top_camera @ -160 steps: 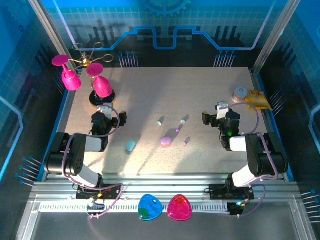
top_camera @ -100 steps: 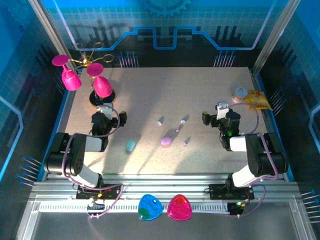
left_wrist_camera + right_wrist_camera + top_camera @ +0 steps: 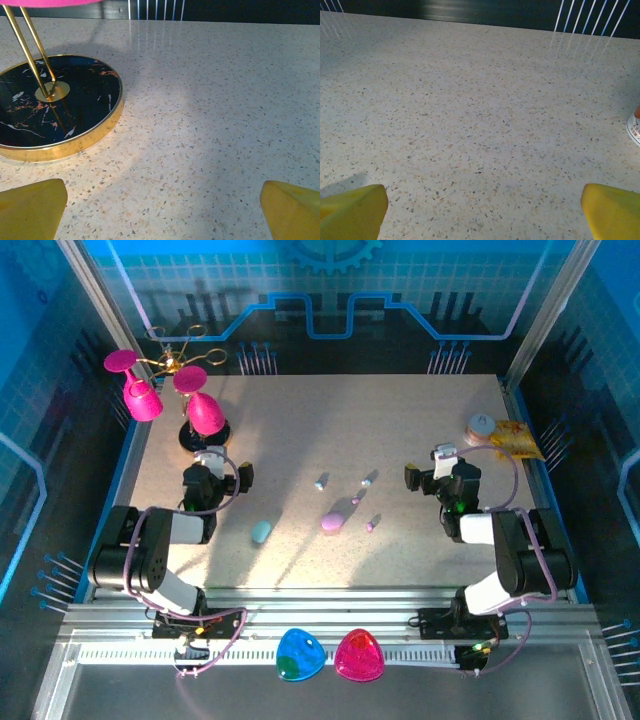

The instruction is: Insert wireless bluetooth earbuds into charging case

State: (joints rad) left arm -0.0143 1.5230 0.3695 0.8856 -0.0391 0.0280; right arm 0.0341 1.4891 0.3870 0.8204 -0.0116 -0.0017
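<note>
Overhead view: speckled table (image 3: 400,420) with the earbuds (image 3: 320,481) loose at mid-surface, between the two arms and well apart from both. Two pale blue-white ones farther from the arm bases, side by side with a gap. Two purple ones nearer, one just beyond the purple case (image 3: 332,522), the other (image 3: 371,525) just beside it on the right-arm side. Teal case (image 3: 261,531) toward the left arm, apart from the purple case. Lid state of either case: cannot tell at this size. Pink glasses hung upside down on a gold stand (image 3: 190,400) at the far left. Round tub (image 3: 481,426) touching a yellow packet (image 3: 518,440) at the far right.

Left wrist view: left gripper (image 3: 160,215) with yellow fingertips (image 3: 30,207) at the two lower corners, spread wide, bare table between, nothing held. Added detail here: stand base (image 3: 60,100) black and marbled with a gold rim, ahead and to the left, two thin gold rods rising from its centre.

Right wrist view: right gripper (image 3: 482,212) likewise spread wide and holding nothing, bare table ahead. Sliver of a pale round object (image 3: 635,127) at the right edge.
</note>
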